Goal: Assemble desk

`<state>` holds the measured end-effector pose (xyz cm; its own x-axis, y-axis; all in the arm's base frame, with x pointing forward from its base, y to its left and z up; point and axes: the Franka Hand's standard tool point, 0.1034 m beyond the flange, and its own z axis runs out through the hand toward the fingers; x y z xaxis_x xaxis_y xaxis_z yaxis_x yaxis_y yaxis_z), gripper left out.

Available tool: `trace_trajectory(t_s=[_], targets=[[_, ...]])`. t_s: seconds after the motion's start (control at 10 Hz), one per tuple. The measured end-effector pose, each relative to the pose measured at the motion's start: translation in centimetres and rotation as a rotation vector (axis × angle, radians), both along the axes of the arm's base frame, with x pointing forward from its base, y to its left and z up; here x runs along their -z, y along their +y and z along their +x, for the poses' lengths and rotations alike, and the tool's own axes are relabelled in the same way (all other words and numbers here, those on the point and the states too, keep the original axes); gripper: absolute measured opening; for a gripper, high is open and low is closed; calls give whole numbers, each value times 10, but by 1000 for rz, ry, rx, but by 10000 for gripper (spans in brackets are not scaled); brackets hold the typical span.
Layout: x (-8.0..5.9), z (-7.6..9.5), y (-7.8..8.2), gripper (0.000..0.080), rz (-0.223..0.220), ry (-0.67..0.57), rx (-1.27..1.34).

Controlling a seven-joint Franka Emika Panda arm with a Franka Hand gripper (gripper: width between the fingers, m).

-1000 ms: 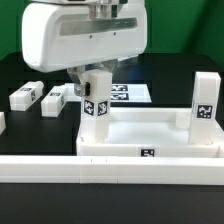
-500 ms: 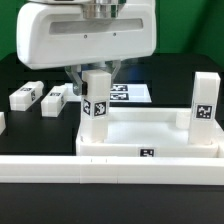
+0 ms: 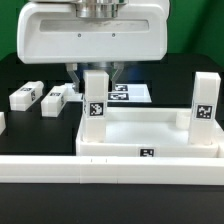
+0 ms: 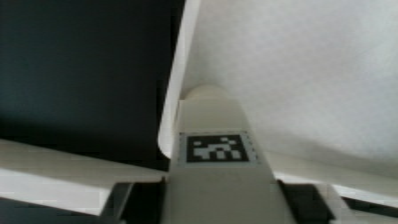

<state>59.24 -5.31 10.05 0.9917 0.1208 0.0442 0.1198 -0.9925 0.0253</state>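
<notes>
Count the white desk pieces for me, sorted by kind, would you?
Upright legs: 2
Legs lying flat: 2
Desk top: 1
Total: 5

Four legs point(image 3: 204, 100), one desk top point(image 3: 120, 140)

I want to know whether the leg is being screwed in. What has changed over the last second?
The jaws, closed on the upright leg at the desk top's corner on the exterior view's left, twisted: the white head, skewed a second ago, now faces the camera squarely. The leg appears to turn with them. Nothing released. The other upright leg, two loose legs and marker board stayed put.
</notes>
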Motion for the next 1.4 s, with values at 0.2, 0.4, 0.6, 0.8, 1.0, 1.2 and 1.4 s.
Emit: trace_trajectory(t_s=[0.2,0.4,0.6,0.8,1.0,1.2,1.4], targets=[[0,0,0,291,6,-2,108],[0,0,0,291,10,-5,196],[0,-1,-2,291,26,-7,359],[-1,-2,-11,291,31,-10,472],[0,-3,-14,291,34,-10,576],[-1,-3,-14,301,31,-10,648],[0,-4,-15,308,32,-10,690]])
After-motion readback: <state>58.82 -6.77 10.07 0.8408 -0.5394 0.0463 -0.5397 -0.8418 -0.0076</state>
